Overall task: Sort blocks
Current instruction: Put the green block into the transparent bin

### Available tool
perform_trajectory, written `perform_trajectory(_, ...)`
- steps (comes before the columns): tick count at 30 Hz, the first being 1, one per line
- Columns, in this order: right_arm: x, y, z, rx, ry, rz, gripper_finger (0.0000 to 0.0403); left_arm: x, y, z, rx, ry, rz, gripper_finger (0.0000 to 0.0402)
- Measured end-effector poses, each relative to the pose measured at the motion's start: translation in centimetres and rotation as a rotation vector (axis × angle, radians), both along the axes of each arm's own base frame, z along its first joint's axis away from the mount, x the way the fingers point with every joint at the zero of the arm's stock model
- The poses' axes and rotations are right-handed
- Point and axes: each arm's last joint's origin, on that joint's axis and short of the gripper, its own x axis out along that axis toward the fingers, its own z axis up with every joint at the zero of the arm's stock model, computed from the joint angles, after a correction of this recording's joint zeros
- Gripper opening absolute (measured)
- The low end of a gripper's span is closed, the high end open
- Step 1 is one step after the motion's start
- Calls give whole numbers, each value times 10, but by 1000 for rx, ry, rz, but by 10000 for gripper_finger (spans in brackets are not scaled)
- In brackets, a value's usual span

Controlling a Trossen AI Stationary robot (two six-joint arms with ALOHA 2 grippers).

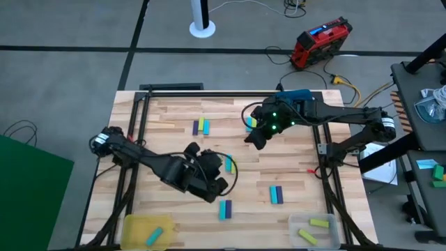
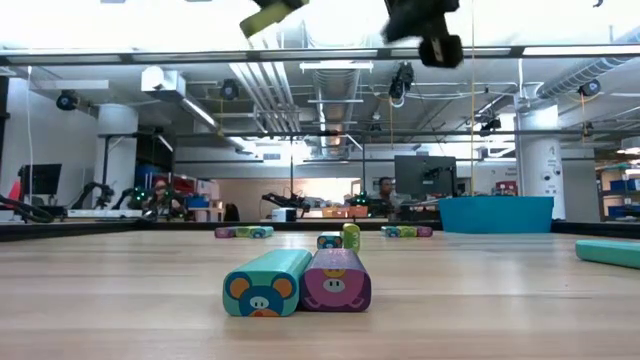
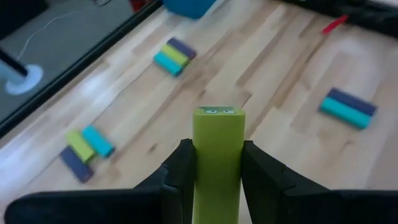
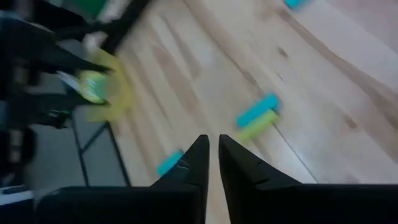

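My left gripper (image 3: 217,163) is over the table's middle (image 1: 203,162) and is shut on a yellow-green block (image 3: 218,134). That block also shows high above the table in the low view (image 2: 268,14). My right gripper (image 4: 213,148) hangs shut and holds nothing, above the far middle of the table (image 1: 255,137). Loose blocks lie flat on the wood. A purple, yellow-green and cyan trio (image 1: 201,126) lies far back. Further blocks lie beside the right gripper (image 1: 249,123). A cyan and purple pair (image 1: 277,194) and another (image 1: 224,208) lie nearer. My left gripper pinches the yellow-green block by its two long sides (image 3: 198,163) between its two fingers. The block lies along the fingers. Its end with a printed face (image 3: 217,112) sticks out past the fingertips. The block is lifted clear of the table.
A yellow tray (image 1: 136,224) at the near left corner holds a cyan block. A clear tray (image 1: 298,222) at the near right holds yellow-green blocks. A blue tray (image 2: 495,213) stands at the far edge. A red scrap (image 1: 311,169) lies near the right rail.
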Motion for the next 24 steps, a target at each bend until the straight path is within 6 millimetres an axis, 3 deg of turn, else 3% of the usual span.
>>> perform_trajectory(9,10,3,17,42,-132,19,143,14,23,19,-44,-65,-98,80)
perform_trajectory(14,18,8,13,57,-129,50,188,23,38,22,-21,-88,-102,80)
perform_trajectory(24,21,11,12,52,-137,63,215,37,53,22,-10,-106,-156,80)
